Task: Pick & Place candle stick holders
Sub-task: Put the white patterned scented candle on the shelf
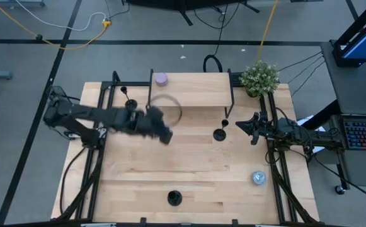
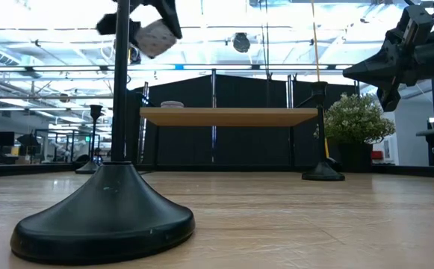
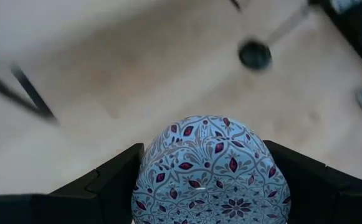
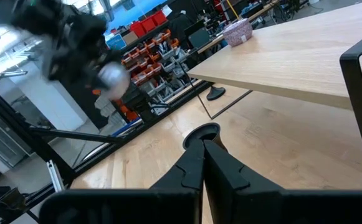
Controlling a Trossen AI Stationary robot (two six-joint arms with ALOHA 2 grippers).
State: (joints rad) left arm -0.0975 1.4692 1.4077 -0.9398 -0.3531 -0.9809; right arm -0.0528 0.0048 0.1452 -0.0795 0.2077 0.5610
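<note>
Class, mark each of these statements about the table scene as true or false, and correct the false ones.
1. The left pincer holds a patterned tin. True.
2. The right pincer grips a candle stick holder. False: the right pincer is shut on nothing.
3. A lilac tin sits on the raised shelf. True.
4. All three holders stand on the shelf. False: the candle stick holders stand on the table.
</note>
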